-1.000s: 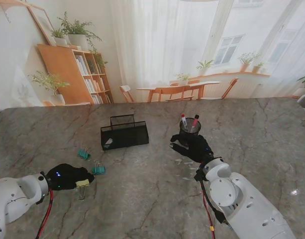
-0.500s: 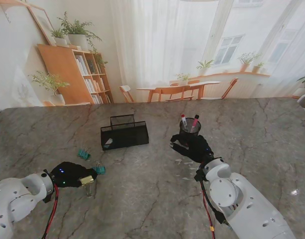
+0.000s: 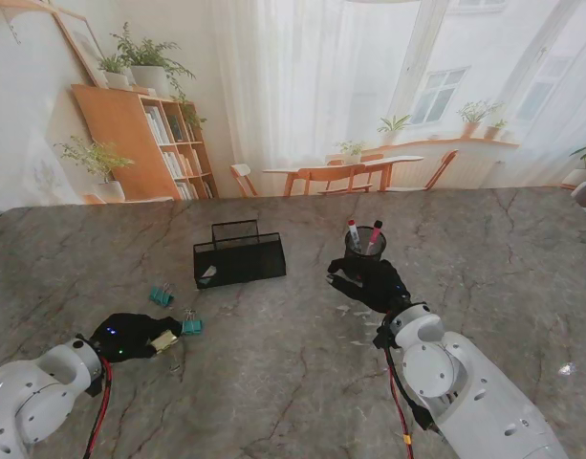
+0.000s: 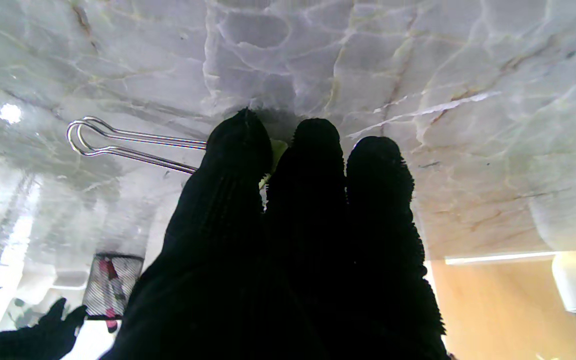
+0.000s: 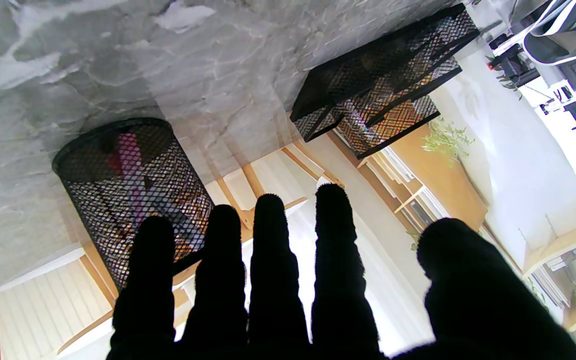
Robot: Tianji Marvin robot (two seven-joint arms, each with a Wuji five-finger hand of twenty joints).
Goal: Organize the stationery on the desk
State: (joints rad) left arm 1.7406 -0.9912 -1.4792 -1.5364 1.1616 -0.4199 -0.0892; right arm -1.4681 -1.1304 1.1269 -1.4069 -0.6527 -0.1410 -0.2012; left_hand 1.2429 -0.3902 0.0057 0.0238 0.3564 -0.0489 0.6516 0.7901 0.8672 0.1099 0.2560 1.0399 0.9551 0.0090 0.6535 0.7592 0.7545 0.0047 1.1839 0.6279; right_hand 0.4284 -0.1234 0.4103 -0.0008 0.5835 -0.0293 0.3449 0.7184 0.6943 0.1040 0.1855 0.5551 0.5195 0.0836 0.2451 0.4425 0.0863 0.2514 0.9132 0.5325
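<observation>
Fingers of our left hand (image 3: 130, 337) closed on yellow binder clip (image 3: 163, 340) nearer us than mesh tray (image 3: 239, 261), our right hand (image 3: 371, 281) spread empty just right of it, beside pen cup (image 3: 364, 251).

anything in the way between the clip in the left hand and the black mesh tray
Two teal binder clips lie on the table near that line. The left hand, pinching the yellow binder clip, could likely pass over them to the mesh tray.

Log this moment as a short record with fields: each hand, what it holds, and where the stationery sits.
left hand: shut on yellow binder clip, low at the table
right hand: open, fingers spread, beside the pen cup, holding nothing
pen cup: mesh, upright, pens inside
mesh tray: farther from me, centre-left
teal binder clips: one left of the tray, one just right of the left hand
</observation>
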